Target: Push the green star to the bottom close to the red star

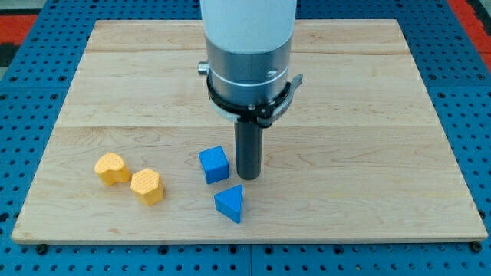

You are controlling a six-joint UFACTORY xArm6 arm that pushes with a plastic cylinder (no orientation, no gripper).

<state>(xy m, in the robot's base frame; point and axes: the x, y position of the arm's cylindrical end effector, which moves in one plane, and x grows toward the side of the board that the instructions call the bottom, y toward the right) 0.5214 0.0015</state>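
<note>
Blue triangular block (229, 204) nearest, my tip (248, 176) just right of blue cube (214, 165), no pincer visible, arm cropped at top.

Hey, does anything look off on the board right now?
Yes: neither a green nor a red star shows. Only a blue cube, blue triangular block, yellow heart block and yellow hexagonal block, with my tip beside the cube.

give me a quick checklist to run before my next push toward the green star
1. Green star in view: not ok, none shows on the wooden board.
2. Red star in view: not ok, none shows.
3. My tip located: ok, just right of the blue cube, beyond the blue triangular block.
4. Tip clear of blue cube: cannot tell, very close.
5. Yellow heart block and yellow hexagonal block away from tip: ok, far to the view's left.
</note>
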